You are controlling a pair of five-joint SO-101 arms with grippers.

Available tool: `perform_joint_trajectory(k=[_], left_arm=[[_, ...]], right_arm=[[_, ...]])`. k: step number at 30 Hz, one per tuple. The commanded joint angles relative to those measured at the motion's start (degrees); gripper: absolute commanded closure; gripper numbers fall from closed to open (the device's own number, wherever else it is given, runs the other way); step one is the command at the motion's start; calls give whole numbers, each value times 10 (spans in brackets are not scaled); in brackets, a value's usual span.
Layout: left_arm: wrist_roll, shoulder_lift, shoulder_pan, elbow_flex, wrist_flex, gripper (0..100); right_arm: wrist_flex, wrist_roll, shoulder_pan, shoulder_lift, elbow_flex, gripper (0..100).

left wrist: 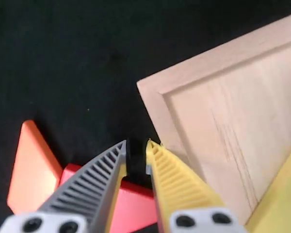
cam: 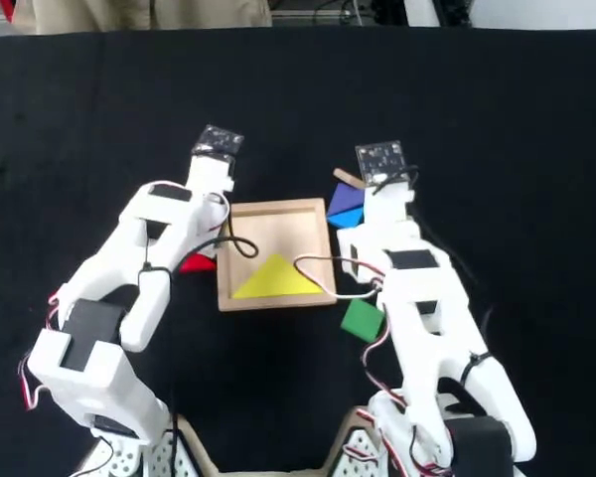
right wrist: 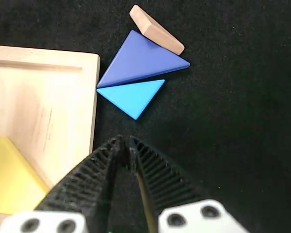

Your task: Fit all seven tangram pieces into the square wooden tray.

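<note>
1. One of seven is in. High view: the yellow triangle (cam: pixel 275 278) lies in the square wooden tray (cam: pixel 276 207), long edge along the rim at 6 o'clock. The rest of the floor is bare wood.
2. Six are out. From the tray, the red piece (cam: pixel 197 263) is at 9 o'clock. The green square (cam: pixel 362 319) is at 5. The dark blue triangle (cam: pixel 346 199), light blue triangle (cam: pixel 346 219) and plain wood piece (cam: pixel 349 178) cluster at 2. The left arm (cam: pixel 149 258) flanks the tray at 9, the right arm (cam: pixel 417 288) at 3.
3. Left wrist view: the left gripper (left wrist: pixel 136 145) hangs over the red piece (left wrist: pixel 131 204), near a tray (left wrist: pixel 155 90) corner. Jaws are at a narrow slit and hold nothing. The orange piece (left wrist: pixel 34 165) sits just beside the red one, and the yellow triangle (left wrist: pixel 281 194) shows at the frame edge.
4. Right wrist view: the right gripper (right wrist: pixel 125 143) is over cloth just outside the tray (right wrist: pixel 92 97) wall, tips together and empty. The light blue triangle (right wrist: pixel 133 97) touches the dark blue triangle (right wrist: pixel 140 63), and the wood piece (right wrist: pixel 157 31) leans on that one's far edge. The yellow triangle (right wrist: pixel 9 179) is inside.
5. My read: early in the task, between picks. Next I'd widen one set of jaws, straddle a piece flat and lift it clear of the rim. Red or light blue is closest.
6. Surface is a black cloth (cam: pixel 79 119). Past its far edge, at 12 o'clock, the background is pale and cluttered.
</note>
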Motion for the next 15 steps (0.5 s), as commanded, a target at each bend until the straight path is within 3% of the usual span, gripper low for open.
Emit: perform_joint_trajectory(k=[1,15], left_arm=[[-65,-8,19,-25,33,920],[-207,-14,19,-22,214,921]], right_arm=[[-12,-4,10,5,-3,987],[-12,-2,9,5,-3,987]])
